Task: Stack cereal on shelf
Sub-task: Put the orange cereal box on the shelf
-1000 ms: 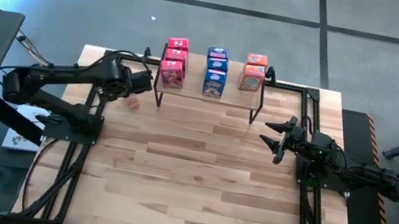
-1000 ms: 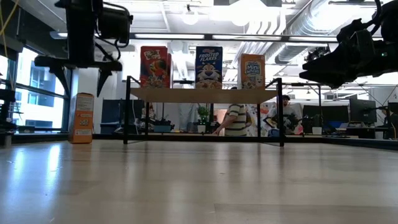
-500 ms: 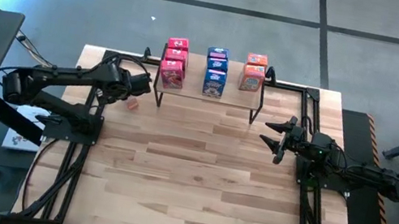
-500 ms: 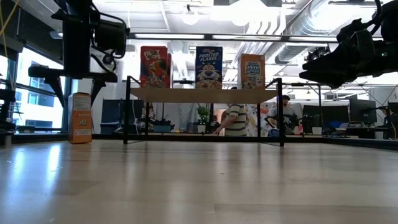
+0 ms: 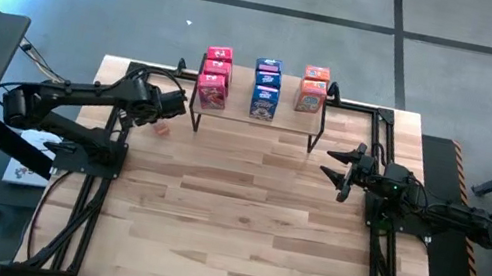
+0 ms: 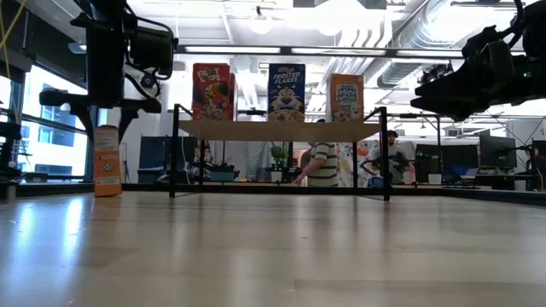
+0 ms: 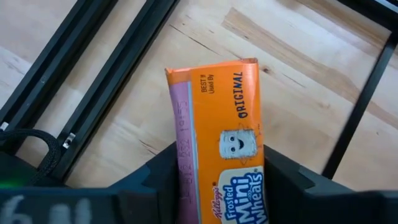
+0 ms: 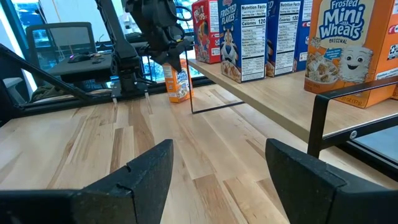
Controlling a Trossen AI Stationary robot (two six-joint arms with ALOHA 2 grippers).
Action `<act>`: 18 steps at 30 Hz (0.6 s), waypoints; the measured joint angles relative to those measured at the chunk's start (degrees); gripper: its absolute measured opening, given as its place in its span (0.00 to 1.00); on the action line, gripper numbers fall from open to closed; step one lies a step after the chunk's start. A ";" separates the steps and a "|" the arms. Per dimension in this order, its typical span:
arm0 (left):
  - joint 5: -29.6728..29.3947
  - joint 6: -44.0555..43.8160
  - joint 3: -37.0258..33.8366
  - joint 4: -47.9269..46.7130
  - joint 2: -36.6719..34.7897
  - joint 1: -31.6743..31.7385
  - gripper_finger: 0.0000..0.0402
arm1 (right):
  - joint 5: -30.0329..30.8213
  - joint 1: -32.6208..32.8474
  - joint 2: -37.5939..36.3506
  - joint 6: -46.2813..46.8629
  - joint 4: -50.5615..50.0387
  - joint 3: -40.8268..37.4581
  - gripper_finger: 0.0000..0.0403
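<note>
On the pale plank surface (image 5: 242, 219), with an open workshop behind, we see the shelf (image 5: 255, 117) at the far edge carrying pink, blue and orange cereal boxes. One orange box (image 6: 107, 160) stands upright on the surface just left of the shelf, its long axis vertical and its printed front facing our left hand (image 7: 217, 180). That hand is drawing its fingers in toward the box's two narrow sides, high up near the top, but we do not yet have hold of it. We judge it light, thin cardboard, stiff along the edges but easily dented, so a gentle side grip suits. Our right hand (image 5: 340, 171) waits open, empty, right of the shelf.
</note>
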 joint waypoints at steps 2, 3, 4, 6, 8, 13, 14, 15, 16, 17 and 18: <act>0.00 0.02 0.00 -0.13 -0.07 -0.02 0.37 | -0.01 0.01 0.00 0.00 -0.02 0.02 0.62; 0.01 0.02 0.00 -0.11 -0.07 -0.02 0.36 | 0.00 0.01 0.00 0.00 0.01 0.01 0.62; 0.01 0.05 -0.01 -0.13 -0.07 -0.02 0.35 | 0.01 0.00 0.00 0.00 0.00 0.00 0.62; 0.02 0.20 0.00 -0.15 -0.07 -0.02 0.34 | -0.01 0.00 0.00 0.00 0.00 0.00 0.62; 0.54 1.36 0.00 -0.14 -0.33 -0.02 0.34 | 0.00 0.00 0.00 0.00 0.00 0.00 0.62; 5.38 7.69 0.00 -0.20 -3.38 -1.27 0.35 | 0.00 0.00 0.00 0.00 0.01 0.01 0.62; 6.21 9.06 0.00 -0.20 -4.27 -1.90 0.35 | 0.00 0.02 0.00 0.00 -0.02 0.02 0.62; 7.06 10.34 0.02 -0.18 -5.18 -2.68 0.35 | 0.01 0.01 0.00 0.00 -0.01 0.02 0.62; 7.62 11.25 0.02 -0.20 -6.05 -3.56 0.35 | -0.01 0.00 0.00 0.00 0.01 0.02 0.62; 8.13 12.15 0.02 -0.18 -6.87 -4.44 0.34 | -0.01 0.00 0.00 0.00 -0.02 0.00 0.62; 8.57 13.42 0.02 -0.20 -7.76 -5.39 0.34 | 0.00 0.01 0.00 0.00 0.00 0.02 0.62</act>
